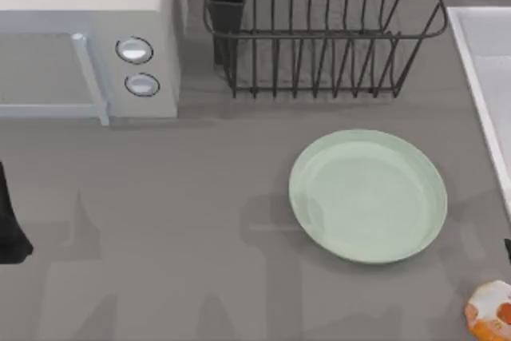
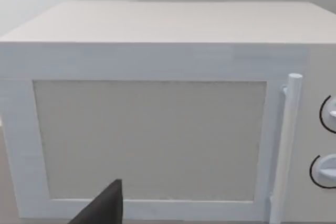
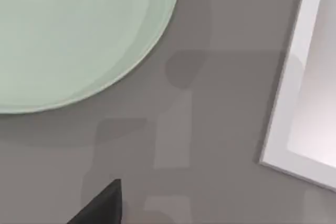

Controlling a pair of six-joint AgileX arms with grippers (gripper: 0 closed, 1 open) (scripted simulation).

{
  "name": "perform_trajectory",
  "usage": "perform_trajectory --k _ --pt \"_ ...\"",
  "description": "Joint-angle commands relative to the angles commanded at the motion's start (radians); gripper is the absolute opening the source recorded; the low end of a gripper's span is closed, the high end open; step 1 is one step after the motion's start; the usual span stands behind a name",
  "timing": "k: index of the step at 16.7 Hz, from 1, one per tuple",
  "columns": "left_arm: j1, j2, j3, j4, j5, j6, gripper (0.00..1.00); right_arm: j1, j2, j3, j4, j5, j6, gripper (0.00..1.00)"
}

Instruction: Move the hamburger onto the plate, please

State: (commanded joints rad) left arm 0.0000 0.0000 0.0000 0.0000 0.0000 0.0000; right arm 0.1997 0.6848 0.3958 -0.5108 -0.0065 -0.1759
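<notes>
The small round orange-and-cream hamburger lies on the matte grey table at its right front corner, apart from the glossy mint-green plate, wire dish rack and white microwave beyond.

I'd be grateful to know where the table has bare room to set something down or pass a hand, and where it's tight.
The widest free patch is the grey table in front of the microwave, left of the plate. The plate itself is bare. It is tighter between the plate and the dish rack, and at the right edge around the hamburger and white tray.
</notes>
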Motion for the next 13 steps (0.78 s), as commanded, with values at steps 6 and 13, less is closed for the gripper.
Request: perform_trajectory --k 6,13 --pt "0.0 0.0 0.0 0.0 0.0 0.0 1.0 0.125 0.514 0.254 -0.332 -0.003 -0.112 1.0" --pt "0.0 0.0 0.0 0.0 0.0 0.0 1.0 0.178 0.68 0.378 -0.461 0.005 -0.162 1.0"
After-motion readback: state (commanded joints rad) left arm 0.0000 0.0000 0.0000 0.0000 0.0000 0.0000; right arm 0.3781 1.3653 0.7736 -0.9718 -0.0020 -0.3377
